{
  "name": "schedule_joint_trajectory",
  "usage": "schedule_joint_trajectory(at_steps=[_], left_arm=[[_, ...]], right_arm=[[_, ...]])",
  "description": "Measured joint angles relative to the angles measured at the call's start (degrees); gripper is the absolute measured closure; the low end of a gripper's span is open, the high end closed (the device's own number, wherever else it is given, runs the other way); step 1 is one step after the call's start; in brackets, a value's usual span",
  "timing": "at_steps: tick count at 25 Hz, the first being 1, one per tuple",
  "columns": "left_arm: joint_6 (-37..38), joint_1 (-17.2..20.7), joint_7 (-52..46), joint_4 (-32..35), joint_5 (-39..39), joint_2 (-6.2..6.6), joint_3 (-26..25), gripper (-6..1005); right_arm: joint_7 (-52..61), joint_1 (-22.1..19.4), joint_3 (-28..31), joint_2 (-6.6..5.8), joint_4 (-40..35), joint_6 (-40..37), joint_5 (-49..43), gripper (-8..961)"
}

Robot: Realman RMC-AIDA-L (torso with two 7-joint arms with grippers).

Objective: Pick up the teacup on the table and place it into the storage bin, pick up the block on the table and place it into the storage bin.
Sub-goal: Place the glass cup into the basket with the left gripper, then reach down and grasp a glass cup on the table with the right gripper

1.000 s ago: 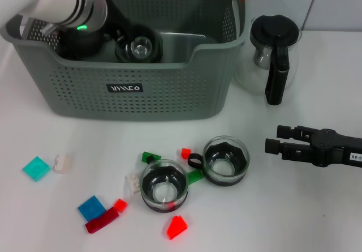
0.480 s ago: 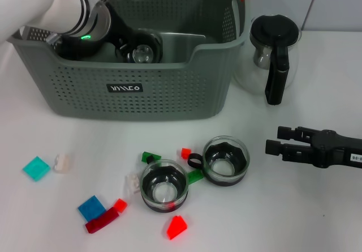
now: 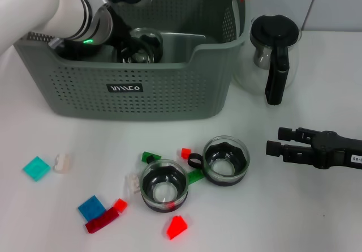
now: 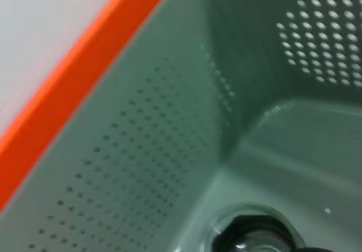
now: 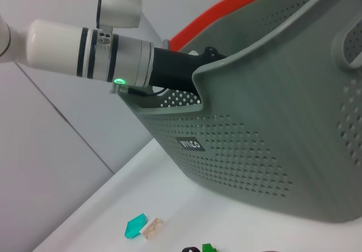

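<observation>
- Our left gripper (image 3: 129,48) sits inside the storage bin (image 3: 169,88); we cannot tell whether its jaws grasp the teacup (image 3: 144,43) there.
- We judge one cup delivered; two more cups (image 3: 164,185) and scattered blocks (image 3: 90,208) wait on the bench (image 3: 294,206).
- At far right, our right gripper (image 3: 271,140) idles above the bench, jaws released, grasping nothing.

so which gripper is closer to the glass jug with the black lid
Right. The right gripper hovers over the table just in front of the glass jug; the left gripper is inside the storage bin, farther off.
</observation>
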Motion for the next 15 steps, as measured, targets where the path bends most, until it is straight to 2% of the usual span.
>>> schedule_joint_trajectory(at_steps=[2,7,13,14,15], left_arm=[[0.1,0.0,-0.5,1.1,-0.3,-0.11,-1.2,806],[5.4,1.1,-0.3,7.4,-4.9,0.00,-3.8,646],[15.2,4.7,0.0,16.9,-13.8,2.62,-4.4,528],[16.7,5.2,-0.1,17.8,-14.8,2.95,-5.2,529],[19.3,5.5,0.4,18.9,-17.2,3.11,-8.5,530]], right_arm=[[0.0,0.0,0.0,0.00,0.0,0.0,0.0,38],[0.0,0.0,0.0,0.00,0.0,0.0,0.0,38],[0.0,0.0,0.0,0.00,0.0,0.1,0.0,38],[0.0,0.0,0.0,0.00,0.0,0.2,0.0,38],[0.0,0.0,0.0,0.00,0.0,0.3,0.0,38]])
